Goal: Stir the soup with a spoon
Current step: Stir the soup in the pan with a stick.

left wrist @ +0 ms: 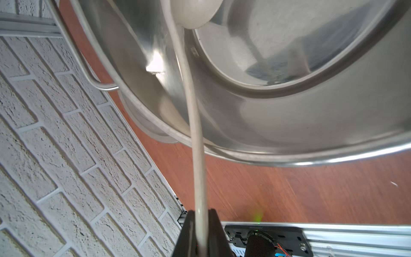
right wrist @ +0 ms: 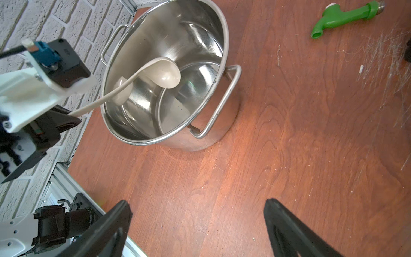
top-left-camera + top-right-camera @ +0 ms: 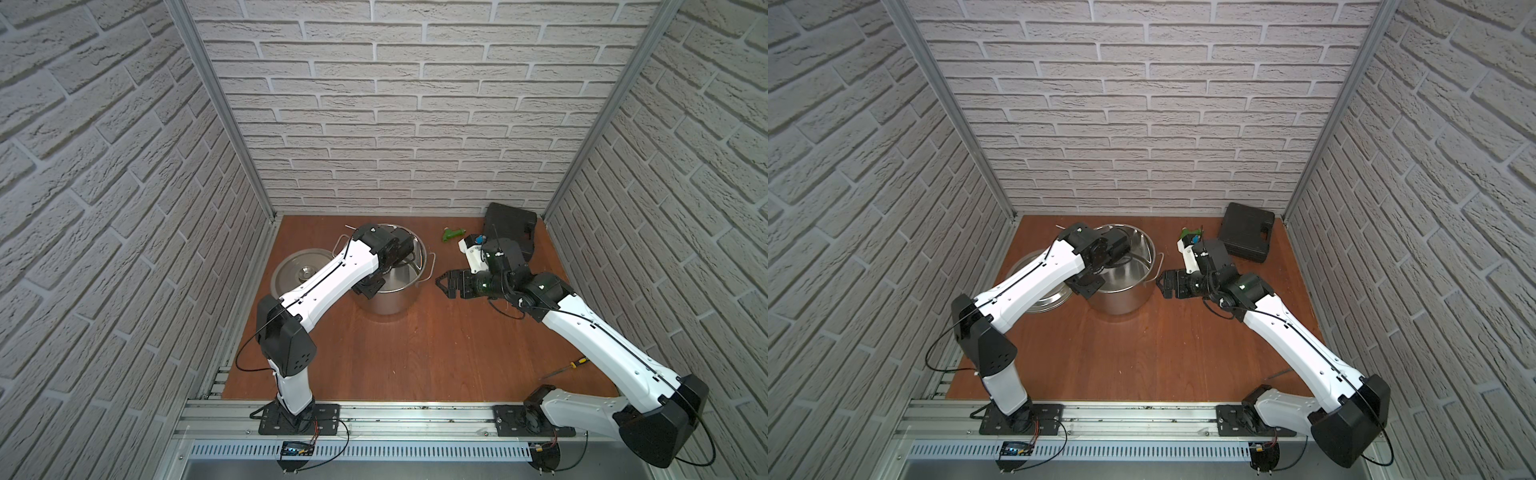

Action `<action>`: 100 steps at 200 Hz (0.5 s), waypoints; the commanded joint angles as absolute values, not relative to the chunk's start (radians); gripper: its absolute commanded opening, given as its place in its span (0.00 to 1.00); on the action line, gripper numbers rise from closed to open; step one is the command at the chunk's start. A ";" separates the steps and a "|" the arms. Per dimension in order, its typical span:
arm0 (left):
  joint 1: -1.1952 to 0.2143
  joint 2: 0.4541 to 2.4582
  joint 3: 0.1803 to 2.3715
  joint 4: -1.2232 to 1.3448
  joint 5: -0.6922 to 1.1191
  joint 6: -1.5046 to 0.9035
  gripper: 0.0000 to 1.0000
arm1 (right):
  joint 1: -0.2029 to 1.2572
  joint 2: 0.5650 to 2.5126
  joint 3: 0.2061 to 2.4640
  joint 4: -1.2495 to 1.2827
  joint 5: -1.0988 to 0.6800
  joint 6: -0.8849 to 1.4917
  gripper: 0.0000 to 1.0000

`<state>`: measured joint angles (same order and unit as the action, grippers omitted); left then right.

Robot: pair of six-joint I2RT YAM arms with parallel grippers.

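Brown wood worktop [image 3: 415,353] carries everything. Steel pot [image 3: 390,305] stands upright toward the back, left of centre, w/ loop handles on both sides. Its lid [image 3: 291,270] lies flat just beside it on the robot's left, partly under the L arm. Black case [image 3: 509,226] sits in the back right corner, well apart from the pot.

L pincer [image 1: 201,214] is clenched on the spoon [image 1: 195,133], gripping the slim handle near its end. From there the handle crosses the pot's rim and the round cream bowl hangs inside the pot, seen best in the R wrist view [image 2: 166,77]. Can't tell whether the bowl touches the pot's bottom; it looks slightly raised. In both top views the L arm hides most of the spoon.

R pincer [image 2: 196,202] is released, jaws spread wide w/ nothing btwn them, high over the worktop near the pot's right handle.

Green plastic fitting [image 2: 342,16] lies near the case. Yellow-and-black screwdriver [image 3: 575,364] lies by the R arm, at the front right.
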<state>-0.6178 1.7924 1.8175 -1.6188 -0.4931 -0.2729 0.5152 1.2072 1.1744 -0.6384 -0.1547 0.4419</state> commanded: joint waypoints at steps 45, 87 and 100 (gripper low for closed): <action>-0.655 1.928 2.026 -1.680 -0.477 -0.233 0.00 | 0.531 1.169 1.203 -0.631 -0.139 0.439 0.96; -0.726 1.950 2.030 -1.662 -0.430 -0.265 0.00 | 0.530 1.154 1.205 -0.656 -0.123 0.421 0.96; -0.743 1.937 2.010 -1.669 -0.426 -0.278 0.00 | 0.531 1.148 1.196 -0.650 -0.123 0.426 0.96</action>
